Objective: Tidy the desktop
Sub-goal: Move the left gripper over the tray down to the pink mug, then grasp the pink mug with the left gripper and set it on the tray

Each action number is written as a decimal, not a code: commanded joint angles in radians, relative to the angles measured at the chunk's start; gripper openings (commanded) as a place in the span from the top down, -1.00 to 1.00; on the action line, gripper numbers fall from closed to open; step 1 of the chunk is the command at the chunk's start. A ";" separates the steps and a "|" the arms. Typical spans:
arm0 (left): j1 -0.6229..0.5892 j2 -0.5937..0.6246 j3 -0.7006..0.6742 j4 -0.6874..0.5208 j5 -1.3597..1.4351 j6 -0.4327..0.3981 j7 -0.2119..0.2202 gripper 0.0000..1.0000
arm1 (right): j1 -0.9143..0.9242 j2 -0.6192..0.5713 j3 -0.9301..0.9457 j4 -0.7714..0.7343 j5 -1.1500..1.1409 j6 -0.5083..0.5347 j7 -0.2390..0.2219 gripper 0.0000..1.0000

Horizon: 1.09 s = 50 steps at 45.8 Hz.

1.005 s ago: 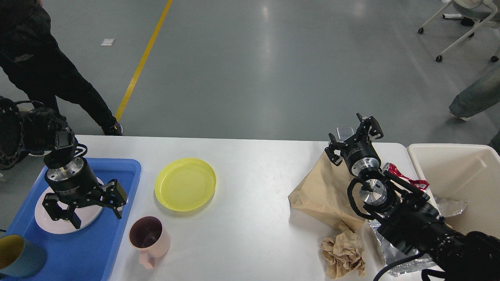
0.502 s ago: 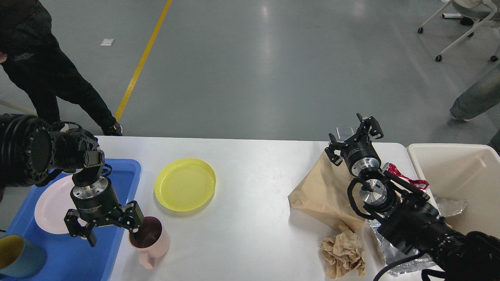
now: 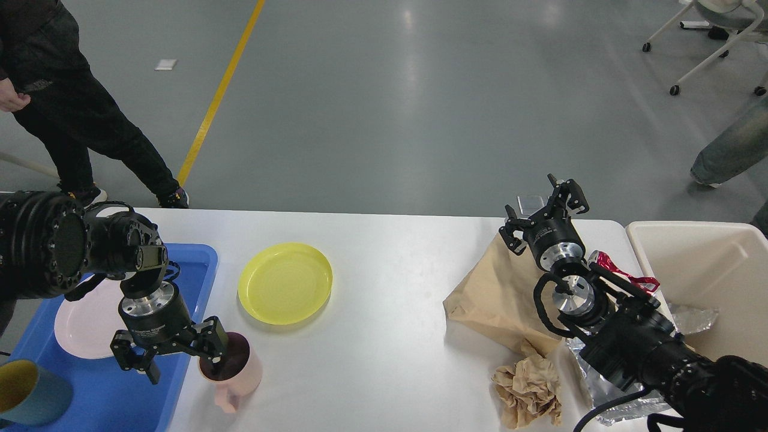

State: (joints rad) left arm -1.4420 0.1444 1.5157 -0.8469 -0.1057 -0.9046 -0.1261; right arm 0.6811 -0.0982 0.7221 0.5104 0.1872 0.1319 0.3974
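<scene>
White desktop (image 3: pixel 390 336) fills the foreground. Nearest, the left gripper (image 3: pixel 174 354) hangs with fingers spread wide, one finger over the pink mug (image 3: pixel 234 369) beside the blue tray (image 3: pixel 120 396). Farther off, the right gripper (image 3: pixel 543 210) gapes above brown paper (image 3: pixel 492 294).

a yellow plate (image 3: pixel 285 283) lies at 9 o'clock of a brown paper bag (image 3: pixel 501 300); a pink mug (image 3: pixel 235 366) stands at 7 o'clock of the plate. crumpled brown paper (image 3: pixel 528 390) and foil (image 3: pixel 606 390) lie beside a cream bin (image 3: pixel 714 276). a blue tray (image 3: pixel 129 390) holds a white plate (image 3: pixel 84 321).
</scene>
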 commanded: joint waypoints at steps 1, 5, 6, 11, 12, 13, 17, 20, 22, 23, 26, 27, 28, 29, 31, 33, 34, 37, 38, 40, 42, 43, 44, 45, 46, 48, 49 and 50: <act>0.009 0.000 0.000 0.009 -0.002 0.024 0.000 -0.71 | 0.000 0.000 -0.001 -0.001 0.000 0.000 0.000 -1.00; 0.012 -0.002 0.001 0.011 -0.003 0.033 0.000 -0.50 | 0.000 0.000 0.000 -0.001 0.000 0.000 0.000 -1.00; 0.014 -0.002 0.001 0.011 -0.005 0.035 0.002 -0.44 | 0.000 0.000 0.000 -0.001 0.000 0.000 0.000 -1.00; 0.015 -0.003 0.001 0.023 -0.006 0.035 0.005 -0.27 | 0.000 0.000 0.000 0.000 0.000 0.000 0.000 -1.00; 0.018 -0.003 0.001 0.025 -0.008 0.033 0.005 -0.22 | 0.000 0.000 0.000 -0.001 0.000 0.000 0.000 -1.00; 0.021 -0.002 0.001 0.026 -0.011 0.033 0.005 -0.16 | 0.000 0.000 0.000 -0.001 0.000 0.000 0.000 -1.00; 0.028 -0.002 0.000 0.026 -0.014 0.032 0.005 0.05 | 0.000 0.000 0.000 0.000 0.000 0.000 0.000 -1.00; 0.029 -0.002 -0.011 0.026 -0.015 0.030 0.005 0.21 | 0.000 0.000 0.000 -0.001 0.001 0.000 0.000 -1.00; 0.032 -0.002 -0.025 0.026 -0.015 0.030 0.005 0.28 | 0.000 0.000 -0.001 0.000 0.000 0.000 0.000 -1.00; 0.032 -0.002 -0.029 0.026 -0.015 0.030 0.006 0.32 | 0.000 0.000 0.000 0.000 0.000 0.000 0.000 -1.00; 0.035 -0.002 -0.035 0.026 -0.015 0.030 0.006 0.44 | 0.000 0.000 0.000 0.000 0.000 0.000 0.000 -1.00; 0.037 0.000 -0.037 0.026 -0.015 0.030 0.006 0.48 | 0.000 0.000 0.000 -0.001 0.000 0.000 0.000 -1.00; 0.038 0.000 -0.037 0.026 -0.015 0.030 0.006 0.52 | 0.000 0.000 0.000 0.000 0.000 0.000 0.000 -1.00; 0.040 0.000 -0.037 0.026 -0.015 0.030 0.006 0.55 | 0.000 0.000 0.000 0.000 0.000 0.000 0.000 -1.00; 0.041 0.001 -0.037 0.026 -0.015 0.030 0.006 0.62 | 0.000 0.000 0.000 0.000 0.000 0.000 0.000 -1.00; 0.041 0.001 -0.037 0.026 -0.015 0.027 0.006 0.72 | 0.000 0.000 0.000 -0.001 0.000 0.000 0.000 -1.00; 0.041 0.003 -0.037 0.026 -0.014 0.026 0.006 0.77 | 0.000 0.000 0.000 0.000 0.001 0.000 0.000 -1.00; 0.040 0.003 -0.035 0.026 -0.014 0.020 0.006 0.95 | 0.000 0.000 0.000 0.000 0.000 0.000 0.000 -1.00; 0.040 0.004 -0.035 0.026 -0.012 0.016 0.005 1.00 | 0.000 0.000 0.000 -0.001 0.000 0.000 0.000 -1.00; 0.040 0.004 -0.035 0.026 -0.014 0.009 0.005 1.00 | 0.000 0.000 0.000 0.000 0.000 0.000 0.000 -1.00; 0.040 0.006 -0.037 0.026 -0.014 0.001 0.005 1.00 | 0.000 0.000 -0.001 0.000 0.000 0.000 0.000 -1.00; 0.038 0.006 -0.037 0.026 -0.014 -0.002 0.005 1.00 | 0.000 0.000 0.000 0.000 0.000 0.000 0.000 -1.00; 0.040 0.007 -0.037 0.026 -0.014 -0.007 0.005 1.00 | 0.000 0.000 0.000 -0.001 0.000 0.000 0.000 -1.00; 0.038 0.007 -0.037 0.026 -0.014 -0.010 0.005 1.00 | 0.000 0.000 0.000 0.000 0.000 0.000 0.000 -1.00; 0.038 0.007 -0.037 0.026 -0.014 -0.016 0.005 1.00 | 0.000 0.000 0.000 0.000 0.000 0.000 0.000 -1.00; 0.037 0.007 -0.037 0.026 -0.014 -0.029 0.005 1.00 | 0.000 0.000 0.000 -0.001 0.000 0.000 0.000 -1.00; 0.035 0.009 -0.038 0.025 -0.014 -0.040 0.005 1.00 | 0.000 0.000 0.000 0.000 0.000 0.000 0.000 -1.00; 0.031 0.011 -0.038 0.025 -0.014 -0.054 0.005 1.00 | 0.000 0.000 0.000 -0.001 0.000 0.000 0.000 -1.00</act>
State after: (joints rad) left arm -1.4030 0.1514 1.4789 -0.8205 -0.1194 -0.9178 -0.1210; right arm 0.6811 -0.0982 0.7223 0.5104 0.1872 0.1319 0.3974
